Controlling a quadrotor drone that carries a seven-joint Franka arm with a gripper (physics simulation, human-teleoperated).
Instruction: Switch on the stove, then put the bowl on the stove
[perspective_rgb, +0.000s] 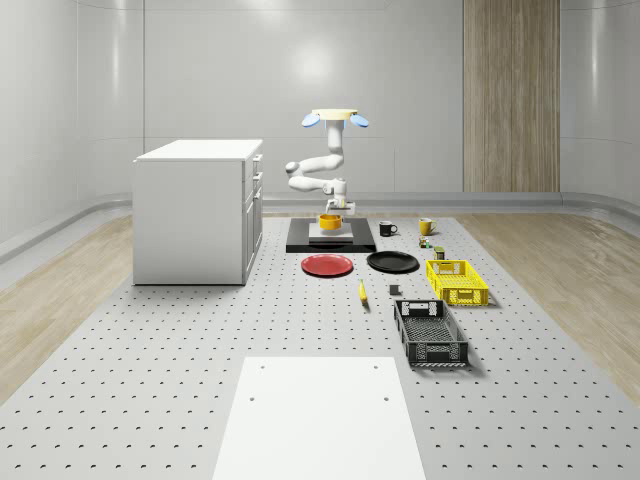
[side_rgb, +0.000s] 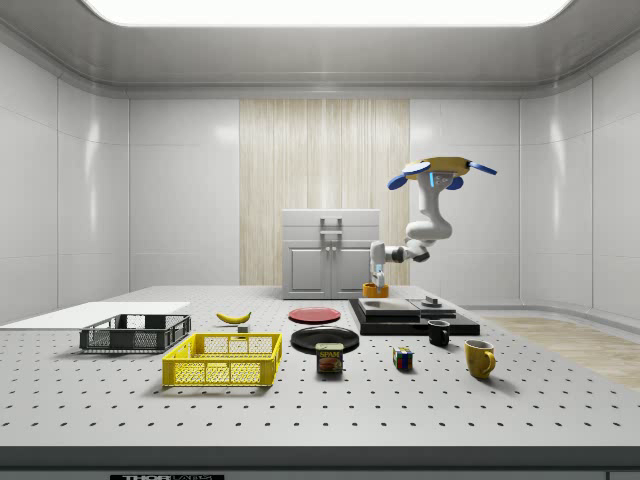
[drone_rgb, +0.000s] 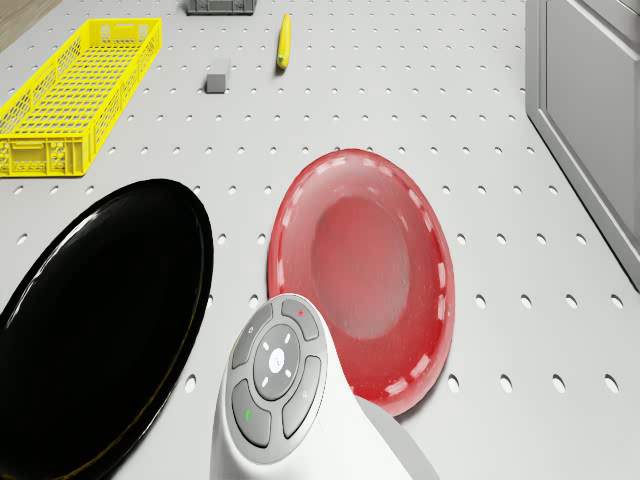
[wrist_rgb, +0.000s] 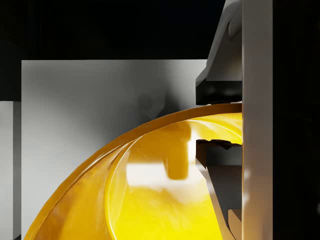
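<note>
The drone (perspective_rgb: 335, 117) hovers above the stove (perspective_rgb: 360, 245), a black base with a grey cooking plate (wrist_rgb: 90, 110). Its white arm bends down to the yellow bowl (perspective_rgb: 330, 220), which is over the grey plate. The gripper (wrist_rgb: 220, 122) is shut on the bowl's (wrist_rgb: 165, 200) rim, one finger (wrist_rgb: 220, 90) outside the wall and the other inside. In the side view the bowl (side_rgb: 375, 290) and gripper (side_rgb: 378, 278) are at the stove's (side_rgb: 410, 318) left end. I cannot tell whether the bowl touches the plate. A small knob (side_rgb: 431, 300) sits on the stove.
A white cabinet (perspective_rgb: 195, 210) stands to the whole-scene view's left of the stove. In front lie a red plate (perspective_rgb: 327, 265), black plate (perspective_rgb: 392, 262), banana (perspective_rgb: 363, 292), yellow crate (perspective_rgb: 456, 282) and black crate (perspective_rgb: 430, 333). Two mugs (perspective_rgb: 387, 228) stand right of the stove.
</note>
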